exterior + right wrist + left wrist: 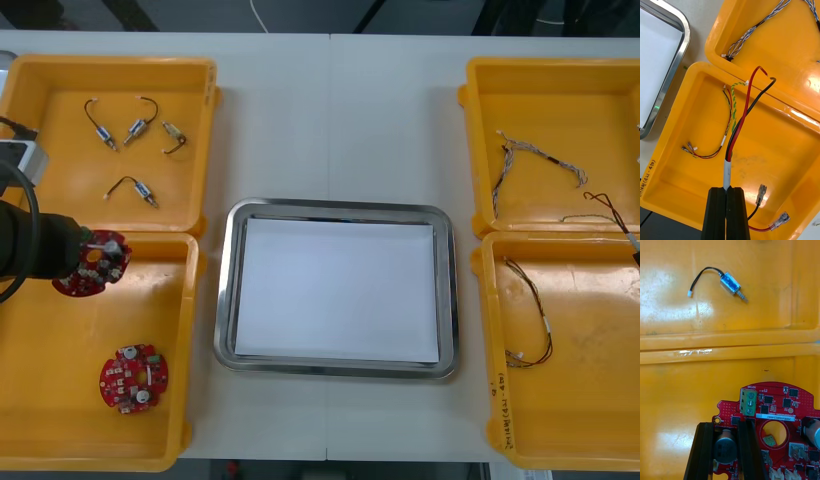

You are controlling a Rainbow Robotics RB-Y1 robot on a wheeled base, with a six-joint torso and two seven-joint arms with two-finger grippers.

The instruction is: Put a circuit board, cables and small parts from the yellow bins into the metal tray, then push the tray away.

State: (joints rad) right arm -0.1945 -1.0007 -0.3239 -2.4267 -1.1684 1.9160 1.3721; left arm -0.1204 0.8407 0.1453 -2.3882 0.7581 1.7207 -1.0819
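My left gripper (82, 260) is shut on a round red circuit board (97, 264) and holds it over the near left yellow bin (40, 420). In the left wrist view the fingers (703, 450) clamp the board (771, 416) at a black round component. A second board (133, 378) lies in that bin. At the right edge of the table my right gripper (729, 192) is shut on a red and black cable (747, 107), held above the near right bin (790, 150). The metal tray (340, 365), white inside, sits in the middle.
Several small metal parts (135, 128) lie in the far left bin (110, 70); one (731, 283) lies beyond the held board. A twisted blue and white cable (530, 155) lies in the far right bin (550, 75). A thin cable (535, 320) rests in the near right bin.
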